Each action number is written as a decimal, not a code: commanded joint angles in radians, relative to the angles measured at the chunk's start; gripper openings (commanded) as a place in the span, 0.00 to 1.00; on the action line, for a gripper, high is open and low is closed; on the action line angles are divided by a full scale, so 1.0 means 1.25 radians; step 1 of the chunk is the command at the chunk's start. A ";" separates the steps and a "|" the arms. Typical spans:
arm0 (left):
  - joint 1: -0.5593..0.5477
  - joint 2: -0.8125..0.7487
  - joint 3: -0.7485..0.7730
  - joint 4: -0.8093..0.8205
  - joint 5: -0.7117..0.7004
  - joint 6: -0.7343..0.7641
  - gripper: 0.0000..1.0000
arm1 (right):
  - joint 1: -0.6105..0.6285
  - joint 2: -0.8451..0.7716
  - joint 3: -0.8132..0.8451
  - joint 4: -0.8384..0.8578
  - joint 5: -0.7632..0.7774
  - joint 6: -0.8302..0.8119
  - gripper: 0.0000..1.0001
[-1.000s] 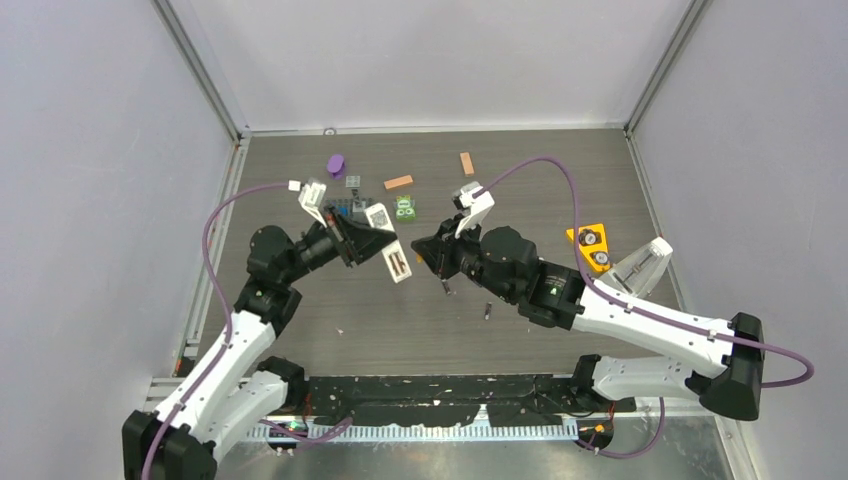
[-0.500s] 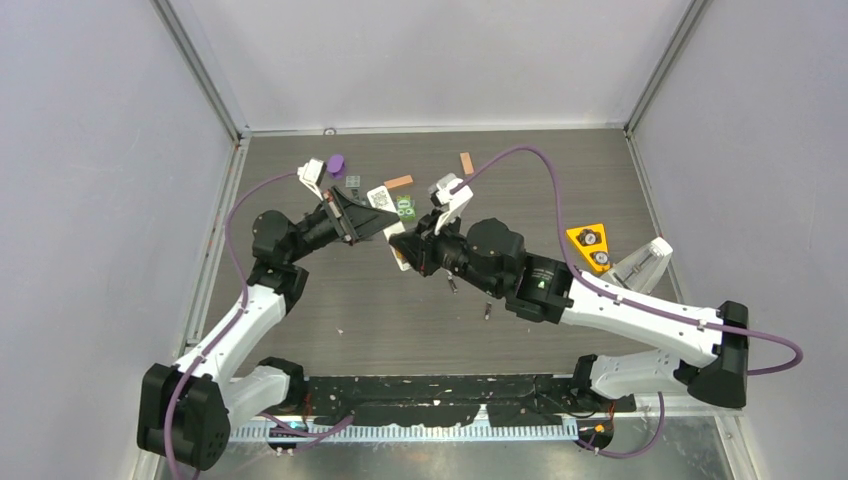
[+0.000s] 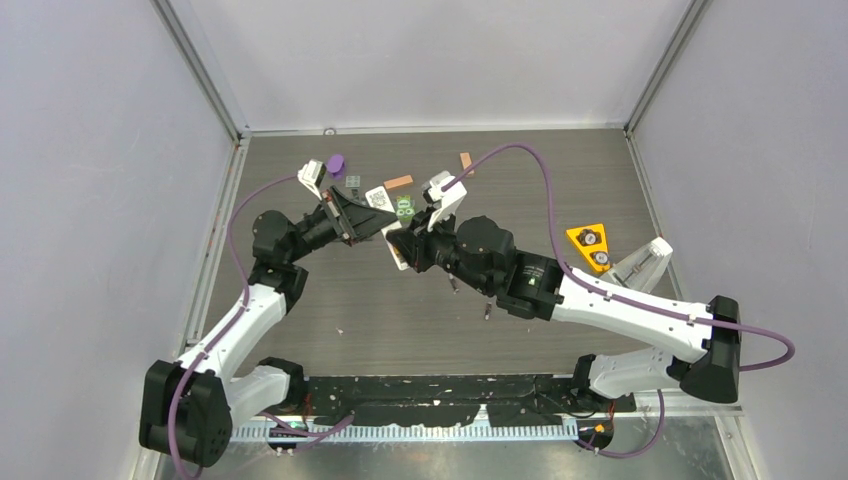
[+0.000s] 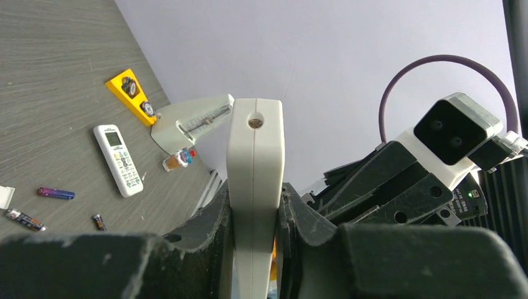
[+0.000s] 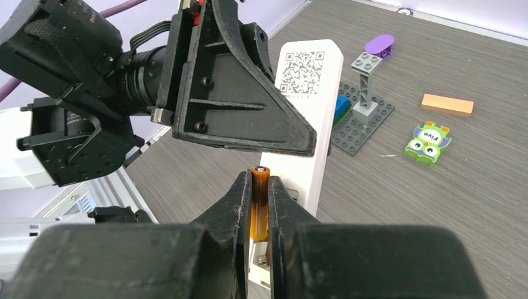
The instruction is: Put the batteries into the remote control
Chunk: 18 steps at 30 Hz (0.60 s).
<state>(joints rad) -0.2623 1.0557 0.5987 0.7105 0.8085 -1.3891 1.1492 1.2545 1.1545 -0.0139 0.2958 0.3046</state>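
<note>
Closest to me, my right end effector is clamped on the orange battery, which stands upright between the two fingers with its top cap poking just above the tips. Just behind it is the remote control, white, with a QR sticker facing the right wrist camera, and the battery sits just beside its lower end; I cannot tell whether the two touch. My left end effector is closed on that remote control, pinching it edge-on by its two broad faces and holding it up off the worktop. From above, both arms meet over the middle of the worktop with the remote control between them.

Down on the worktop, the left wrist camera shows the purple battery lying flat, with the two dark batteries just beside it, one on each side. A second remote lies face up near them. Beyond it are a yellow triangular piece and a pale flat tool.

Past the held remote control, the right wrist camera shows a grey brick plate with a small tower on it, then a green monster tile, an orange-tan block, and farthest off a purple disc
</note>
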 commanded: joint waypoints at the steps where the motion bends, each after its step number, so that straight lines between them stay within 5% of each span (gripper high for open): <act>1: 0.007 -0.007 0.001 0.059 0.013 -0.024 0.00 | 0.002 0.007 0.023 -0.010 0.036 -0.012 0.05; 18: 0.009 0.002 -0.017 0.088 -0.039 -0.072 0.00 | 0.002 0.019 0.014 -0.035 0.020 0.001 0.09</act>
<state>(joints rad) -0.2531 1.0588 0.5785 0.7174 0.7818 -1.4265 1.1492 1.2743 1.1545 -0.0463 0.3191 0.3046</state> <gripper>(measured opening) 0.242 0.152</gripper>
